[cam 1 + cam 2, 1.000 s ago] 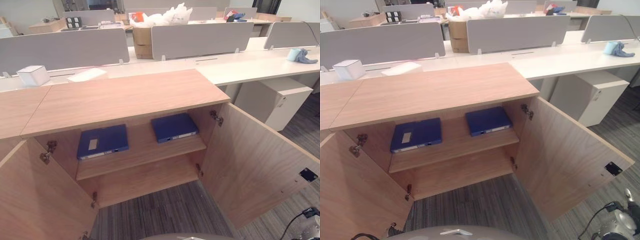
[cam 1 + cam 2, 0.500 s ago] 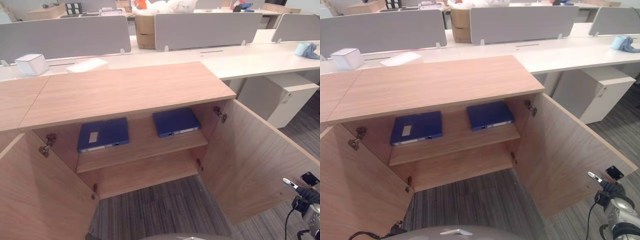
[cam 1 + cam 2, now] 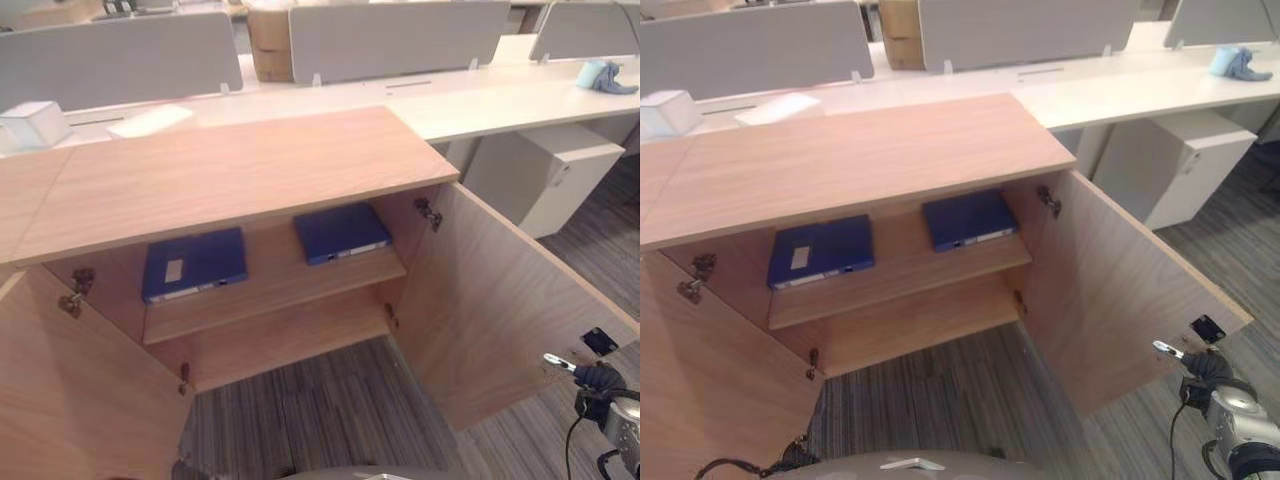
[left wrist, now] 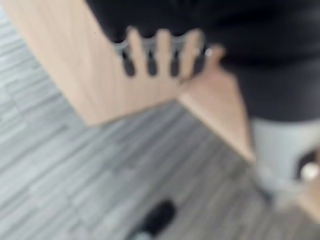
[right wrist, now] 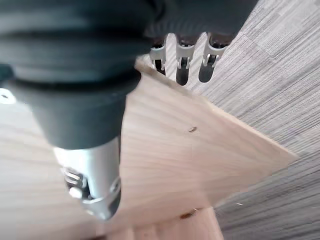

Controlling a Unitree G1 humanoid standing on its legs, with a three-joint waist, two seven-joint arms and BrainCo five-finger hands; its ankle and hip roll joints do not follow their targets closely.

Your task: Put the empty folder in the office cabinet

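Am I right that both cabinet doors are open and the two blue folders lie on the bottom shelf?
Not quite. Both doors are open, but the two blue folders lie on the upper shelf of the cabinet, as the left eye view shows.

2 blue folders lying in the open office cabinet

The office cabinet (image 3: 240, 175), of light wood, is standing with both doors swung wide. On its upper shelf, 2 dark blue folders are lying flat, well apart: the left folder (image 3: 193, 264) showing a pale label, the right folder (image 3: 341, 233) sitting toward the shelf's right end.
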